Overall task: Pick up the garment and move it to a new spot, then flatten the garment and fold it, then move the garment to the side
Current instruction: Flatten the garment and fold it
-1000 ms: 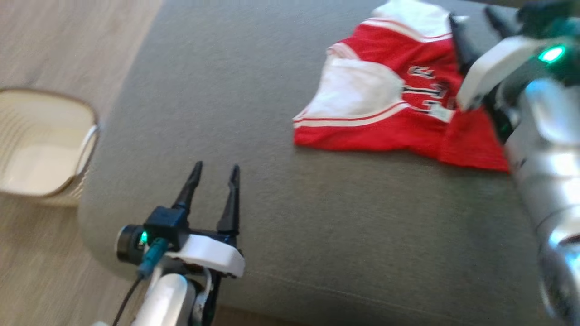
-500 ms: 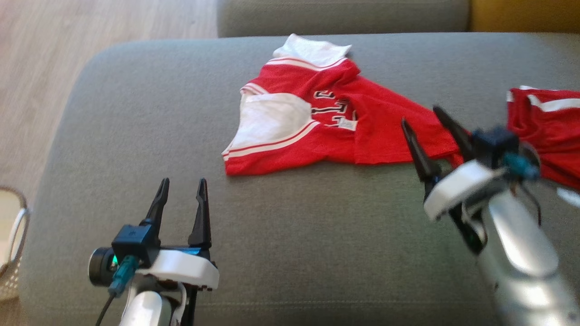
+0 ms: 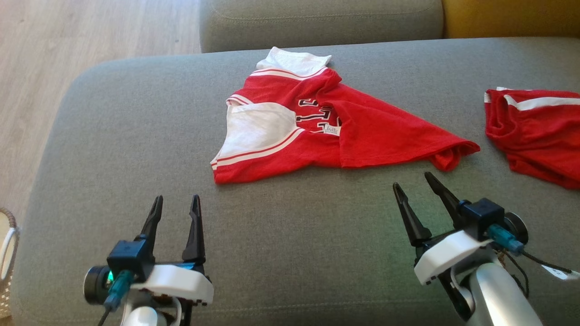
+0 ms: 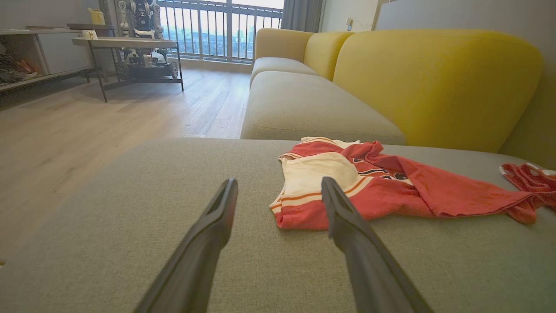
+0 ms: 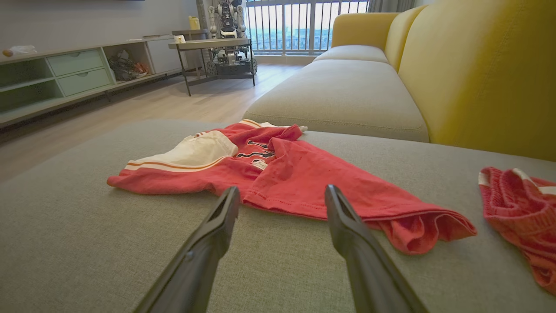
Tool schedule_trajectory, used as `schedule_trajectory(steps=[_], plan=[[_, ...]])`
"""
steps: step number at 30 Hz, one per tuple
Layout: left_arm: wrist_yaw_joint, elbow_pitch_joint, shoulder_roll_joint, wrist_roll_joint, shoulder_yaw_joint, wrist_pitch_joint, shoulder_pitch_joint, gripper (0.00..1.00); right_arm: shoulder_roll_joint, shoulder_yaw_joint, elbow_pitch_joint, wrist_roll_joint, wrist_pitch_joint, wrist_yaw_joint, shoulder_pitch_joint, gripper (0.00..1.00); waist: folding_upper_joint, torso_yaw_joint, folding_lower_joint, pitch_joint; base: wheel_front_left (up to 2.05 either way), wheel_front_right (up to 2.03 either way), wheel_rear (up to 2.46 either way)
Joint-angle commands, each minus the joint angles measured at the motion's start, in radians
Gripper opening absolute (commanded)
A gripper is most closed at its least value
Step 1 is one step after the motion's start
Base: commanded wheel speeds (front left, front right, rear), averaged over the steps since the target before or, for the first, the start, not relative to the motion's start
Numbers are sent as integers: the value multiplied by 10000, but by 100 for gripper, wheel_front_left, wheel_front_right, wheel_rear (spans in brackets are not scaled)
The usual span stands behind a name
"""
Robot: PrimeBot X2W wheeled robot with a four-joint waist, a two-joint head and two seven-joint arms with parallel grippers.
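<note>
Red jersey [image 3: 376,136], second red garment [image 3: 539,136], one grey cushion [image 3: 294,235], left gripper [image 3: 177,198], right gripper [image 3: 411,179], both spread, empty.

2nd red garment [image 3: 534,131] partly off-frame, rt

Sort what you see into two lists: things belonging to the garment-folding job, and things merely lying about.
Job: red-and-white jersey, left gripper, right gripper, grey seat cushion.
Lying about: second red garment, basket, yellow backrest.

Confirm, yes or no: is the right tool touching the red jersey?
No, the right tool stands open, with bare grey cushion between it and the red jersey.
</note>
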Motion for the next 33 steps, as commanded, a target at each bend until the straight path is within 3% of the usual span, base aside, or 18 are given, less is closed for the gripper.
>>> schedule_trajectory(steps=[1, 12, 28, 33], plan=[[-66, -326, 22, 91, 316, -122, -281, 100, 80, 190, -380, -119, -92, -4, -290, 100, 0, 28, 1, 3, 0, 0, 0], [-137, -235, 22, 171, -109, -122, -503, 100, 127, 431, 194, -551, -93, -4, -968, 100, 0, 526, 1, 438, 0, 0, 0], [-109, 12, 22, 143, -742, -122, -1191, 100, -77, 412, 4105, -774, -78, -4, -3774, 100, 0, 1639, 1, 1633, 0, 0, 0], [-80, 33, 22, 115, -837, -122, -1274, 100, -113, 291, 4634, -770, -87, -4, -4064, 100, 0, 1785, 1, 1790, 0, 0, 0]])
